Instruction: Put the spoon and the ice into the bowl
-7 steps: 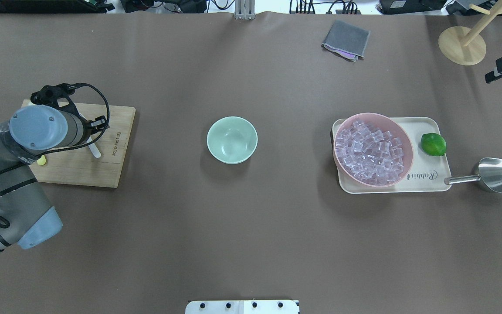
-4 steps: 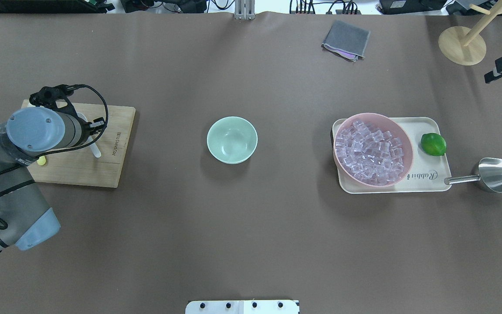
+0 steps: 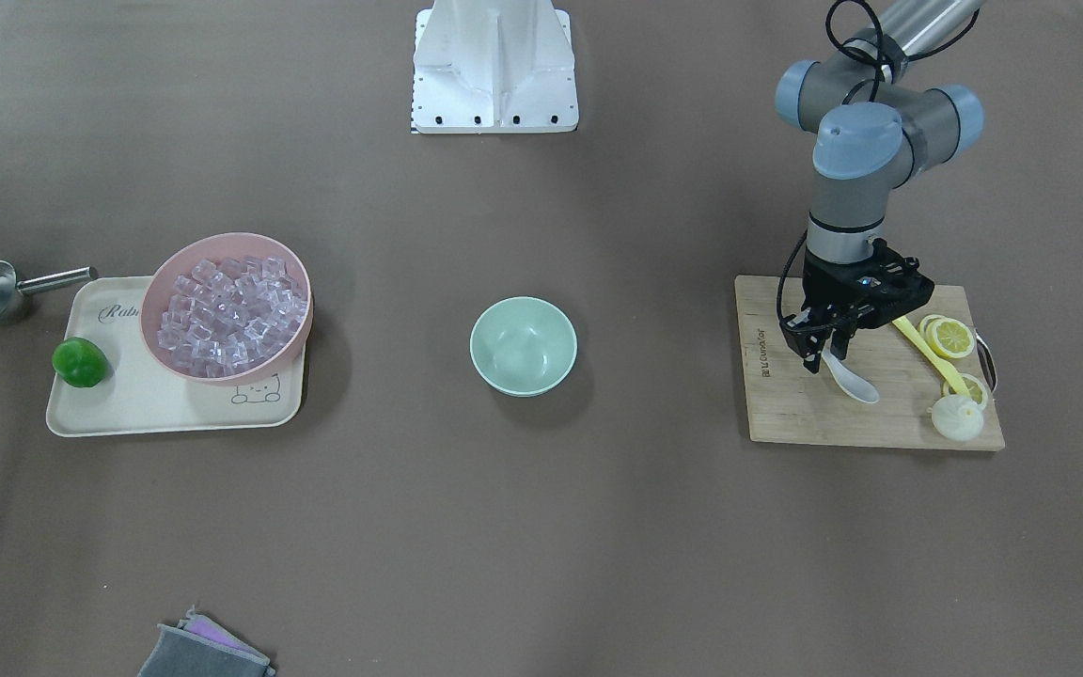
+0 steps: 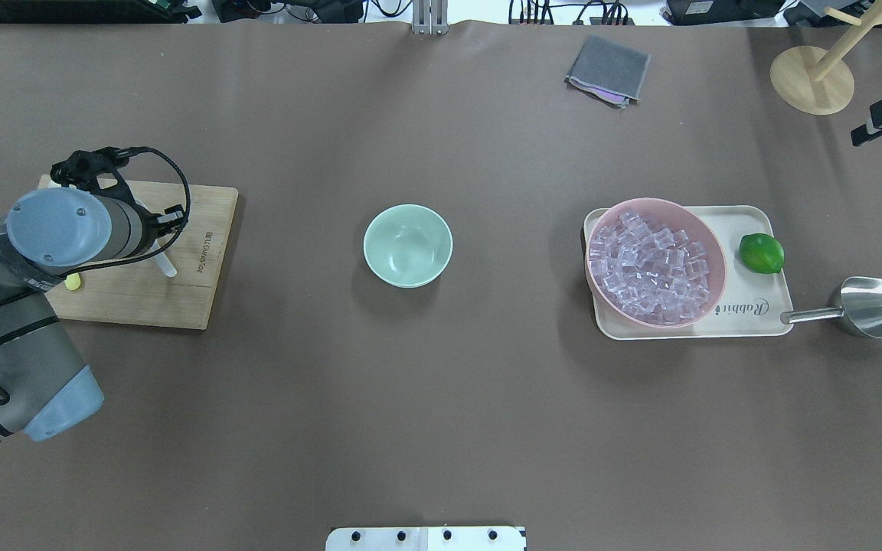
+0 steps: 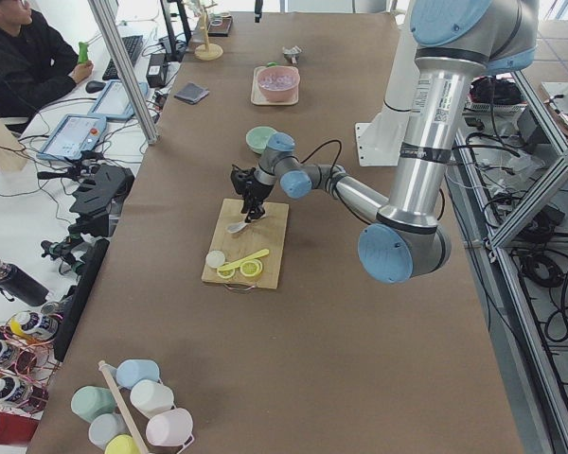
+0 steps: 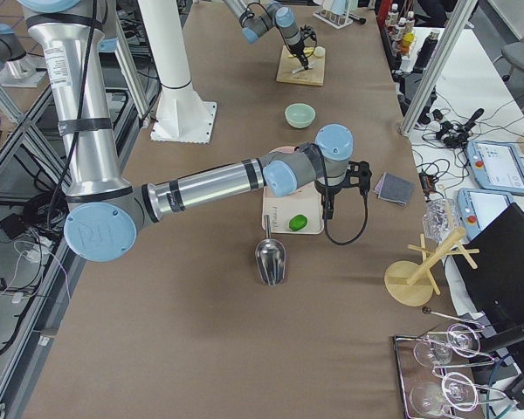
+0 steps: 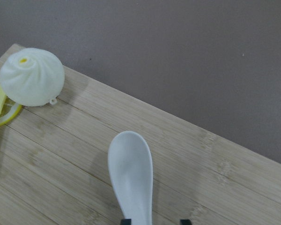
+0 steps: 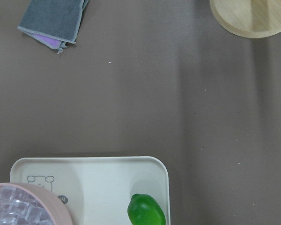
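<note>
The white spoon point(image 7: 131, 173) lies on the wooden cutting board point(image 3: 805, 414), scoop toward the board's edge; it also shows in the front view point(image 3: 856, 384). My left gripper point(image 3: 819, 353) stands low over the spoon's handle, its open jaws on either side of it. In the left wrist view only the fingertips point(image 7: 126, 221) show. The mint-green bowl point(image 4: 408, 245) stands empty at mid-table. The ice point(image 4: 651, 264) fills a pink bowl point(image 4: 705, 306) on a tray. My right gripper point(image 4: 881, 122) hangs high at the far right; its open jaws show.
Lemon slices point(image 3: 953, 337), a yellow utensil point(image 3: 922, 348) and a white bun-shaped object point(image 3: 957, 418) share the board. The cream tray point(image 4: 747, 321) also holds a lime point(image 4: 761, 253). A steel scoop point(image 4: 870, 306), a grey cloth point(image 4: 608, 69) and a wooden stand point(image 4: 812, 80) lie at the right.
My left arm has stayed almost still over the board. The spoon, the bowls and the right arm have not moved.
</note>
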`<act>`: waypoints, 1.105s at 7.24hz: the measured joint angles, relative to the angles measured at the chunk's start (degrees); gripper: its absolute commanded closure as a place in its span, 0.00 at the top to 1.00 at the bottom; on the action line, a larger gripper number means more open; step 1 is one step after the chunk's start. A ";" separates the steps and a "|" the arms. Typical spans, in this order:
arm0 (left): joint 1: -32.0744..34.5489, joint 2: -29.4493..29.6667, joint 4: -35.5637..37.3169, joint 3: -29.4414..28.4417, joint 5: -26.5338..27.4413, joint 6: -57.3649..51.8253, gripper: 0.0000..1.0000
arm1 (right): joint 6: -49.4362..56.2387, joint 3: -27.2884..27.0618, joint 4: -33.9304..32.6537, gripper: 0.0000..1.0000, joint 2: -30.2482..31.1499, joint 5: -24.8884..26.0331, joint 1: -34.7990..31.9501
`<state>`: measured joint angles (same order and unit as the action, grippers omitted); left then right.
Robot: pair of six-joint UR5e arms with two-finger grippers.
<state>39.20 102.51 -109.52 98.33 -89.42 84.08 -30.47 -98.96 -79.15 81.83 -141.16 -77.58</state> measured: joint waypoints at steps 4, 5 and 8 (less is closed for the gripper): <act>-0.07 -0.40 0.01 -0.21 0.03 0.09 0.53 | 0.04 0.31 -0.04 1.00 0.01 0.17 0.45; -0.08 -0.40 0.01 -0.41 0.03 0.11 0.47 | 0.05 0.32 -0.04 1.00 0.08 0.18 0.48; -0.24 -0.31 -0.01 -0.95 0.03 0.22 0.18 | -0.23 -0.04 -0.04 1.00 0.31 0.17 0.50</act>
<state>38.96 102.20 -109.53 97.38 -89.38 84.30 -30.70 -99.00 -79.19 82.14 -140.99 -77.08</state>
